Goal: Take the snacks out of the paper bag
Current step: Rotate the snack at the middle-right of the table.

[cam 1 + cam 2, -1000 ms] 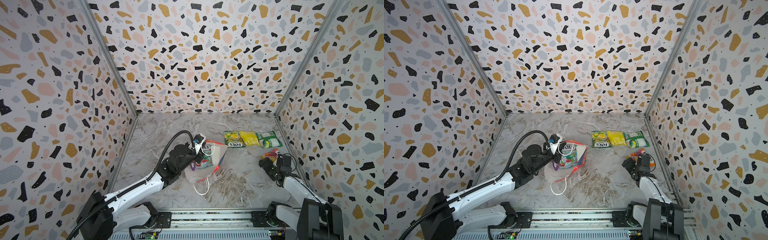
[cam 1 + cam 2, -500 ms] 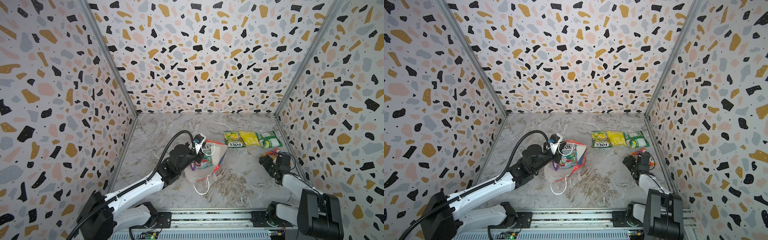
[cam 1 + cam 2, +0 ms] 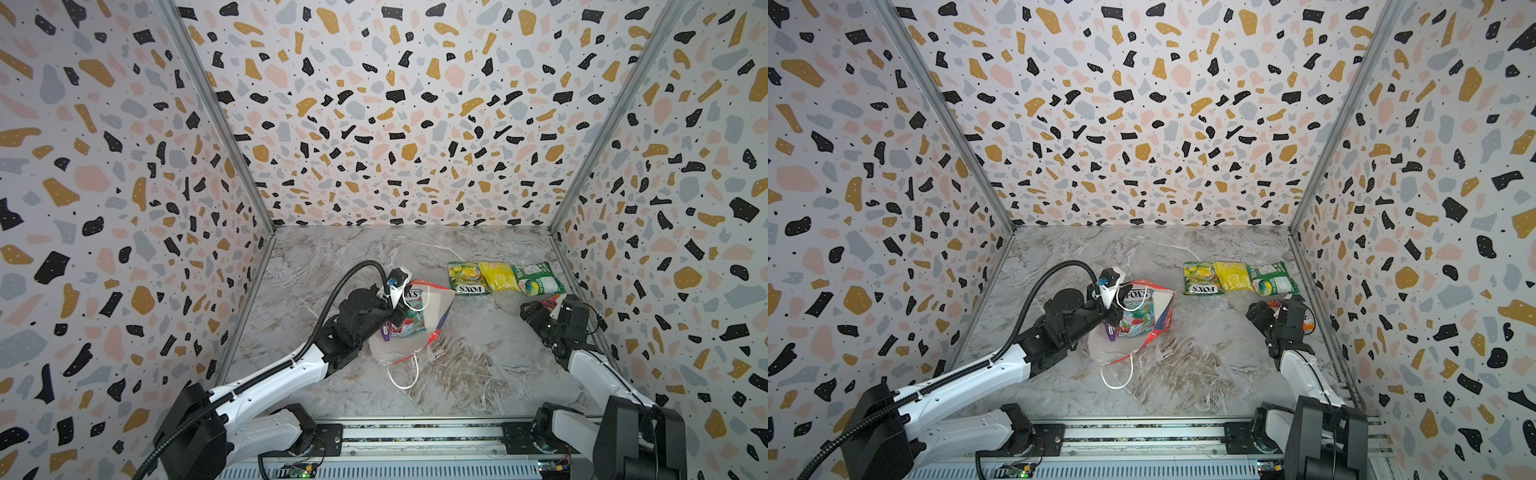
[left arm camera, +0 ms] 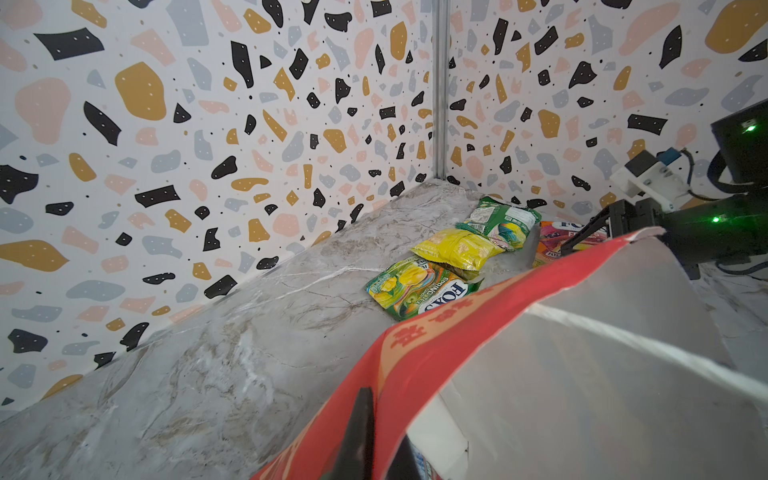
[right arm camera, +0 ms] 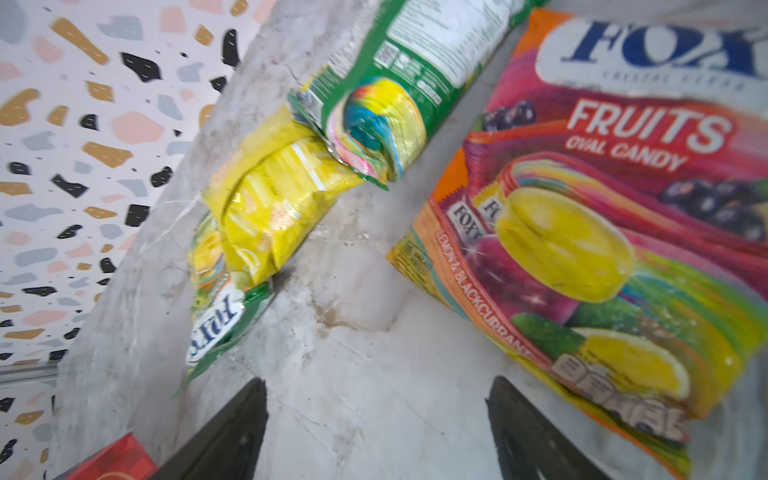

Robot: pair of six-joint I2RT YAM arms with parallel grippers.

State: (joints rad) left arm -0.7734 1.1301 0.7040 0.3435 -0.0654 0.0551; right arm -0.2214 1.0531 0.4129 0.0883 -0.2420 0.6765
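Observation:
The red paper bag (image 3: 437, 306) (image 3: 1163, 300) leans open mid-table, white inside showing. My left gripper (image 3: 395, 312) (image 3: 1113, 318) (image 4: 380, 440) is shut on its red rim (image 4: 457, 332), one finger outside and one inside. A FOX'S packet (image 3: 412, 316) (image 3: 1136, 320) and a purple one (image 3: 386, 331) sit in the bag. A green packet (image 3: 467, 277) (image 5: 216, 320), a yellow one (image 3: 496, 274) (image 5: 270, 199) and another green one (image 3: 536, 279) (image 5: 386, 95) lie in a row at the back right. My right gripper (image 3: 544, 307) (image 3: 1268, 309) (image 5: 376, 386) is open over bare table beside an orange FOX'S Fruits packet (image 5: 602, 232) (image 3: 550, 300).
The right wall (image 3: 623, 291) stands close behind my right arm, and the back wall (image 3: 415, 187) lies beyond the packet row. A white cord handle (image 3: 403, 374) trails from the bag toward the front. The metal rail (image 3: 415, 432) runs along the front edge.
My right gripper has drifted a little toward the back right, nearer the orange packet, staying open. The left gripper and the bag have not moved.

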